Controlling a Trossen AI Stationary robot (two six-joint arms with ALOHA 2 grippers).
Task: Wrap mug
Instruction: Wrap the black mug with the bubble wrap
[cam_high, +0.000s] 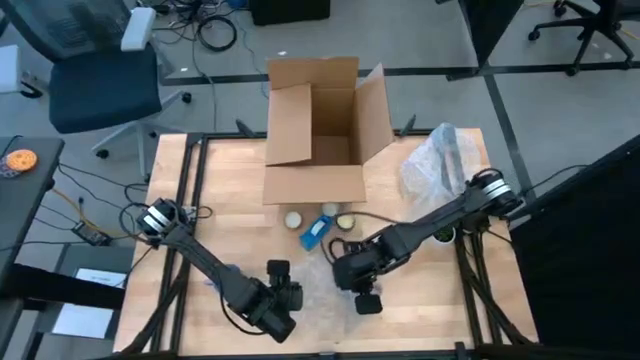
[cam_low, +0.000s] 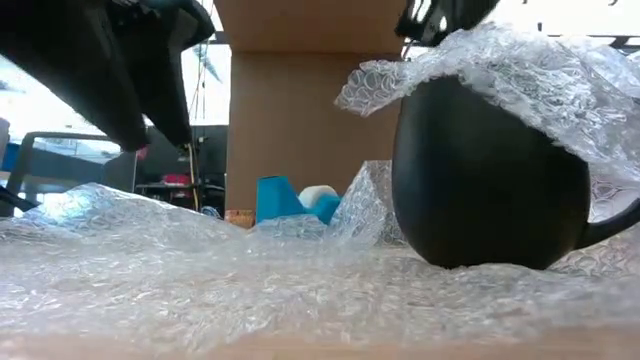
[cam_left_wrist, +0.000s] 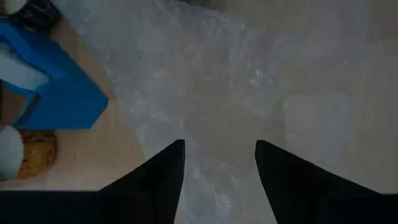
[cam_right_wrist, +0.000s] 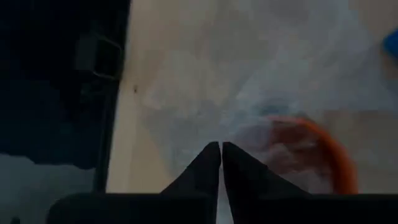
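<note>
A black mug (cam_low: 488, 180) stands upright on a sheet of bubble wrap (cam_low: 250, 280) spread over the table's near middle. Part of the sheet is drawn up and draped over the mug's top (cam_low: 520, 70). In the right wrist view the mug's orange rim (cam_right_wrist: 333, 152) shows through the wrap. My right gripper (cam_high: 367, 302) is above the mug, shut on the wrap. My left gripper (cam_high: 281, 272) hangs open over the flat part of the sheet (cam_left_wrist: 217, 93), to the mug's left, with nothing between its fingers (cam_left_wrist: 168, 168). In the high view my right arm hides the mug. My right gripper pinches the bubble wrap (cam_right_wrist: 224, 134) between its two shut fingers, which come from above and point down. The held part is raised over the mug and falls over its top (cam_low: 450, 60); the rest of the sheet lies on the table. Whether it holds one layer or several cannot be told.
An open cardboard box (cam_high: 315, 140) stands at the far middle. A blue tape dispenser and two small round things (cam_high: 293, 220) lie just in front of it. A crumpled heap of clear wrap (cam_high: 440, 165) sits at the far right.
</note>
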